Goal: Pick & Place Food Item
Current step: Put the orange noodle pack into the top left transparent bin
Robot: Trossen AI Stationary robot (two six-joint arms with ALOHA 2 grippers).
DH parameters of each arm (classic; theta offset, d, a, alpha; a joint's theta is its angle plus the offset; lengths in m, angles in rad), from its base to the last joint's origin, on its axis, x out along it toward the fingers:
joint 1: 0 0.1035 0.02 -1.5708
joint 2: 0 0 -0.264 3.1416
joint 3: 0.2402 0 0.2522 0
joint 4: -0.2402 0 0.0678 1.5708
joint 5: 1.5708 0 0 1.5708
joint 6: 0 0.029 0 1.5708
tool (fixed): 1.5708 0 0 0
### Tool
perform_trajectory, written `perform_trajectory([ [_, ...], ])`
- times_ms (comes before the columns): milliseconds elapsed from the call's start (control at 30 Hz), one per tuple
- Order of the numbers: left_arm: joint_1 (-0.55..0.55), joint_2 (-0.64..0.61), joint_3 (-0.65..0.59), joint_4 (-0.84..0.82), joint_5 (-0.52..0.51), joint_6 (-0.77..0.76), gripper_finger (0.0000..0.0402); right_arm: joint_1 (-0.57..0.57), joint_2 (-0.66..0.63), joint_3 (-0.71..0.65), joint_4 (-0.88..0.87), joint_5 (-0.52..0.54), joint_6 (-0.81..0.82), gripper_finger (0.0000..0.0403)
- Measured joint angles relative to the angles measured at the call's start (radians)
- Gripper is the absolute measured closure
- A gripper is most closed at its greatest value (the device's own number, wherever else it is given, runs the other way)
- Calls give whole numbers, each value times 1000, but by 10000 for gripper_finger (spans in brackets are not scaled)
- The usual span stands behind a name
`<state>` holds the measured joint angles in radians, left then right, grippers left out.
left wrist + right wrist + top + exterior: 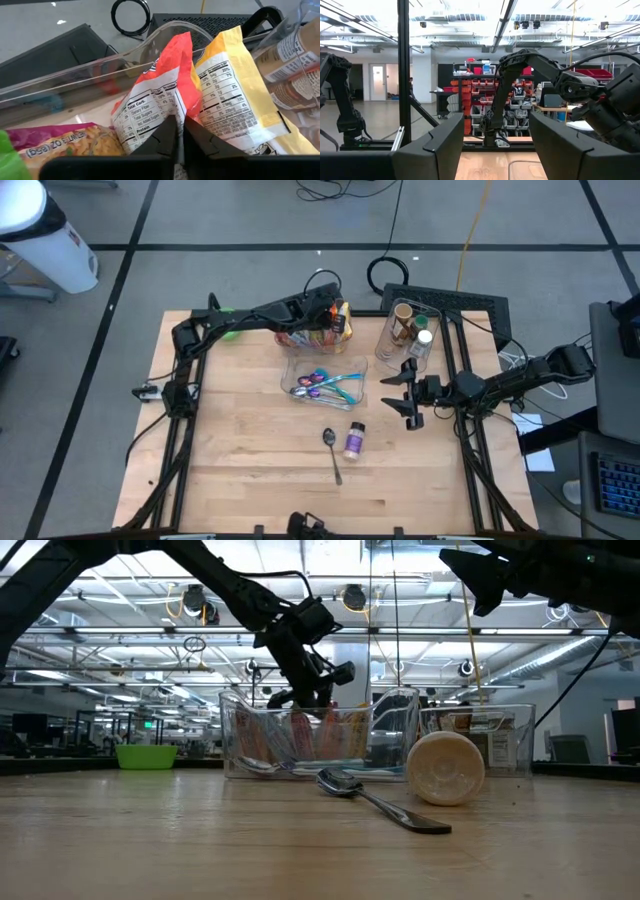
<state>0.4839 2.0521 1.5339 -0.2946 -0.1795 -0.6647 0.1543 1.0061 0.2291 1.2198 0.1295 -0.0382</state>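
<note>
A clear bin at the table's far middle holds several snack packets standing on edge: an orange-red one, a yellow one and a pink one. My left gripper reaches slanting down into this bin, also visible in the high view, and is shut on the orange-red packet. My right gripper hangs open and raised over the table's right side, with nothing between its fingers. My left gripper pinches the orange-red packet between its two fingers at the edge that lies against the yellow packet, on the side with the nutrition label. The fingers slant downward from the table's left. The packet stands in the bin among the others.
A clear tray of coloured spoons lies near the bin. A metal spoon and a tipped spice bottle lie on the wood in front. A second clear bin with jars stands far right, and a green bowl far left.
</note>
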Motion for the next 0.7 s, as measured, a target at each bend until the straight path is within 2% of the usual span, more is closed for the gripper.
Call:
perform_trajectory([
  [200, 1, 1, -2, 49, 8, 10, 325, 0, 0, 0, -1, 0, 0, 184],
  [533, 6, 1, -2, 73, 81, 42, 214, 0, 0, 0, -17, 0, 0, 187],
  [700, 17, -18, -4, 84, 125, 42, 183, 0, 0, 0, -24, 0, 1, 186],
])
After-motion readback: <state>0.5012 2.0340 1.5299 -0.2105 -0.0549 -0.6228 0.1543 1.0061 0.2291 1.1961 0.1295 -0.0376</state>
